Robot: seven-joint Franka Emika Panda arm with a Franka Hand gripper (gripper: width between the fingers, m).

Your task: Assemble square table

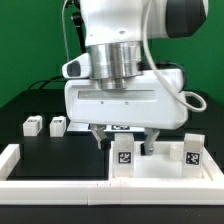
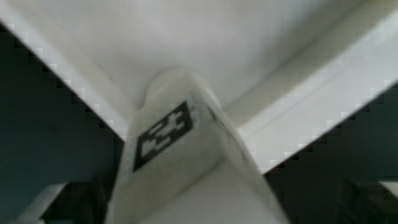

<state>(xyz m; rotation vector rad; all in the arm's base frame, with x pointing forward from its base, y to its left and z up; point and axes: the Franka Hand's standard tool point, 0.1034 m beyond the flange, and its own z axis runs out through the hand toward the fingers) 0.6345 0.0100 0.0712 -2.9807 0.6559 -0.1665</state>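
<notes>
My claw [image 1: 125, 145] hangs low over the square table top [image 1: 168, 172], its jaws spread to either side of an upright leg [image 1: 124, 156] that stands at the top's corner, at 6 o'clock from my wrist. As far as I can judge, neither finger presses on it. The wrist view shows the leg's tag tilted and a little left of centre, with the white top behind it.

A second standing leg [image 1: 191, 152] is on the top at 3 o'clock in the exterior view. Two loose legs [image 1: 31, 126] [image 1: 57, 125] lie on the black table at 9 o'clock, well apart from me. The long rail [image 1: 18, 160] sits at 7 o'clock.

I take the step to be seating this leg in its corner hole. To do it well, I should close squarely on the flat sides with the leg centred between the pads. Then I should keep it plumb and turn it about its own axis without dragging the top sideways. A skewed grip could tilt the leg.
</notes>
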